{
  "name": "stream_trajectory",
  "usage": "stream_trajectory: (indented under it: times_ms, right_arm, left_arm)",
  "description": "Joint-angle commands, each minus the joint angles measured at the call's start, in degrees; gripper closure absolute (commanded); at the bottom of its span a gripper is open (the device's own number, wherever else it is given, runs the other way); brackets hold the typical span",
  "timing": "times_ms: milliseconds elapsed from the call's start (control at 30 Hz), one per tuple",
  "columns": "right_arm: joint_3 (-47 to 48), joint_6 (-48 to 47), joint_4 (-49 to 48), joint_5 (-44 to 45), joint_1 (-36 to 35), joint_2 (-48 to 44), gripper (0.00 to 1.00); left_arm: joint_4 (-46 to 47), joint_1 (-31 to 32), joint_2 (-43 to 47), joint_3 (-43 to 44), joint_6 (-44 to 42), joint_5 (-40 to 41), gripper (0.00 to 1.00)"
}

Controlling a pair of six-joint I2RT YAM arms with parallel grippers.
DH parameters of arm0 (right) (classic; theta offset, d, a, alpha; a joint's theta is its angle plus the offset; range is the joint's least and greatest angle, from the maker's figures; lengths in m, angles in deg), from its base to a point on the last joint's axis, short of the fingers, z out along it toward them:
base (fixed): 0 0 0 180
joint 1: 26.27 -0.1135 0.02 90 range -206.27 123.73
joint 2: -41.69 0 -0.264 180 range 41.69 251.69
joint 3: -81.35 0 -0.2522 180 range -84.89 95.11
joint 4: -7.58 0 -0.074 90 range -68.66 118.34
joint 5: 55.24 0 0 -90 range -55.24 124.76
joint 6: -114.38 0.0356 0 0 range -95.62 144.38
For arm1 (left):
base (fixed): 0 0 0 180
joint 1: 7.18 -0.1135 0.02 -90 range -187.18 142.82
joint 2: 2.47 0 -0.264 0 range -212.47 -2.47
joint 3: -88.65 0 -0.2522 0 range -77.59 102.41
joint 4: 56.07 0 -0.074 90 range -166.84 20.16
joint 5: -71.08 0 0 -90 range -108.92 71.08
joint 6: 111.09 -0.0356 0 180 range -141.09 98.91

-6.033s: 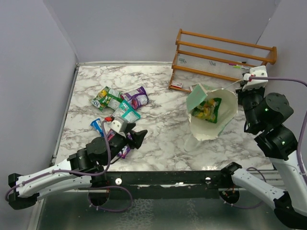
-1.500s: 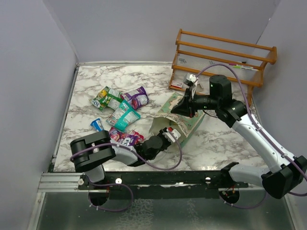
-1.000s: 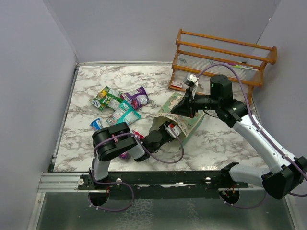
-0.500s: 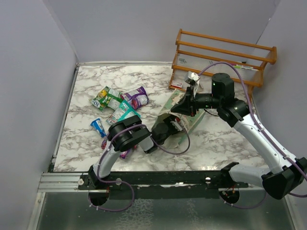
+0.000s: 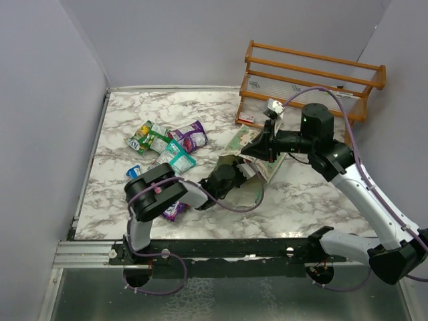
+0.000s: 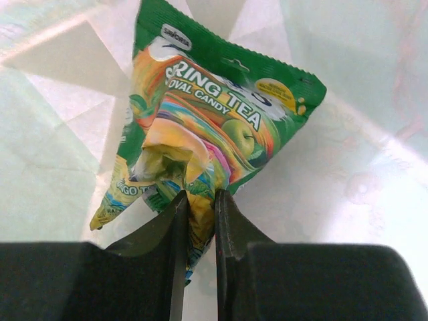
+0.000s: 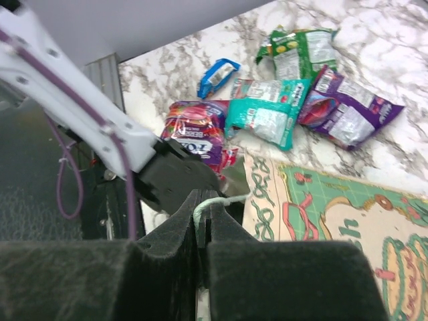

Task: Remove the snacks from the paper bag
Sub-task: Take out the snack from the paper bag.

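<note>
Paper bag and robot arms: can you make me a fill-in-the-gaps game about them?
1. The left pincer is shut on a ____ packet.
2. The right pincer holds the paper bag by its thin ____ cord handle.
3. The rack at the far edge of the table is made of ____.

Missing words: green; white; wood.

The paper bag (image 5: pixel 242 142) has been laid over, away from the worktop's (image 5: pixel 134 114) right edge. The left hand (image 6: pixel 198 197) has been entered into its mouth and closed on a green packet (image 6: pixel 221 134).
</note>
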Motion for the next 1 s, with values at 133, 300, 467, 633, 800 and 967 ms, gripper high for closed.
stream_trajectory:
  times_ms: [133, 300, 467, 633, 800, 967]
  right_arm:
    - [-3.4, 1.0, -0.9, 16.0, 0.1, -5.5, 0.99]
    - [-5.6, 1.8, -0.9, 24.9, 0.1, -7.5, 0.98]
    - [-5.6, 2.4, -1.0, 30.2, 0.1, -8.3, 0.99]
    - [-5.7, 1.1, -1.2, 32.4, 0.1, -8.5, 0.99]
    - [-5.9, 0.7, -1.8, 33.4, 0.1, -8.4, 0.98]
    - [-5.9, 0.7, -1.9, 32.1, 0.1, -8.5, 0.98]
  left_arm:
    - [-18.0, 1.1, 23.8, -5.2, 15.7, -10.2, 1.0]
    - [-27.7, 3.5, 34.6, -7.8, 16.5, -12.9, 1.0]
    - [-37.1, 4.8, 45.3, -9.4, 17.4, -18.8, 1.0]
    - [-47.9, 4.8, 56.6, -7.5, 19.2, -18.8, 1.0]
    - [-54.3, 4.8, 69.3, -5.8, 18.3, -10.0, 1.0]
    - [-56.1, 4.7, 75.0, -3.4, 19.7, 9.9, 1.0]
